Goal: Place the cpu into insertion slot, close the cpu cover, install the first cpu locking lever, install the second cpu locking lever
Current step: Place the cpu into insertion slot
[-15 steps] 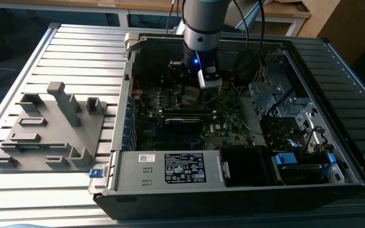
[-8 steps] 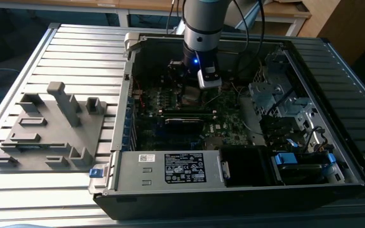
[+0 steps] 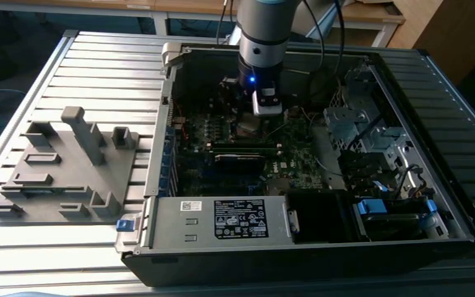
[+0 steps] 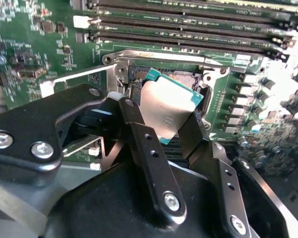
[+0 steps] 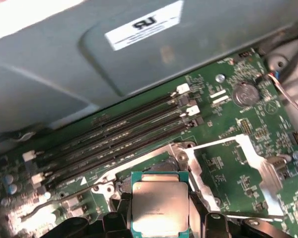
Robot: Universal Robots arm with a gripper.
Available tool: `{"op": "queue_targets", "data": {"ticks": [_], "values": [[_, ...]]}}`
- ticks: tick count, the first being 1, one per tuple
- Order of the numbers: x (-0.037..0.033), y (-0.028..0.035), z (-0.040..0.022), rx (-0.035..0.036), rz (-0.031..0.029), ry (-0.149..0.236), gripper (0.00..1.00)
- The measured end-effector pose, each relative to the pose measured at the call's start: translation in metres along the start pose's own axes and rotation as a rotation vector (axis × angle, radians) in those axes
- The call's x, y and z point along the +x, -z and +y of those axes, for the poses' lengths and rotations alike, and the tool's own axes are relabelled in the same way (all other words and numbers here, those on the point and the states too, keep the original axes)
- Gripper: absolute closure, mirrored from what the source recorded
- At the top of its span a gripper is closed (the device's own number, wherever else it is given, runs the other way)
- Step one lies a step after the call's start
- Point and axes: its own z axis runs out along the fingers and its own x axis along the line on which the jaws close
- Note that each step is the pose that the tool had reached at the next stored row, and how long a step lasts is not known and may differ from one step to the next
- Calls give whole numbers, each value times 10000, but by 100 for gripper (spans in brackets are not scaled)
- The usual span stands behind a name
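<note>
Silver-grey cpu (image 4: pixel 169 106): clamped by two opposite edges between the fingers and tilted over the insertion slot. I cannot tell whether it touches the slot.
Fingers (image 4: pixel 149 158): black, drawn in narrow, one pressed to each side of the cpu in both wrist views.
Gripper (image 4: pixel 161 116): low inside the computer case (image 3: pixel 303 260), on the end of the arm (image 3: pixel 262 37).
Insertion slot (image 4: pixel 183 77): dark with a metal border, showing past the cpu's far edge, just beside the long memory slots (image 4: pixel 188 29).
Motherboard (image 5: pixel 223 163): green, lying flat in the case.
Counter (image 3: pixel 97 62): slatted grey metal, carrying the case.
</note>
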Motion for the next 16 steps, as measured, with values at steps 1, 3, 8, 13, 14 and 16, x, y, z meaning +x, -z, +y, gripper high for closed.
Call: {"op": "queue_targets", "data": {"ticks": [1, 3, 8, 13, 14, 16], "values": [[0, -1, 0, -1, -8, -161, 46], [0, -2, 0, -3, -22, -457, 46], [0, -5, 0, -8, -46, -946, 46], [0, -6, 0, -10, -59, -1202, 46], [2, -6, -1, -10, -59, -1206, 46], [2, -6, -1, -9, -59, -1208, 46]]}}
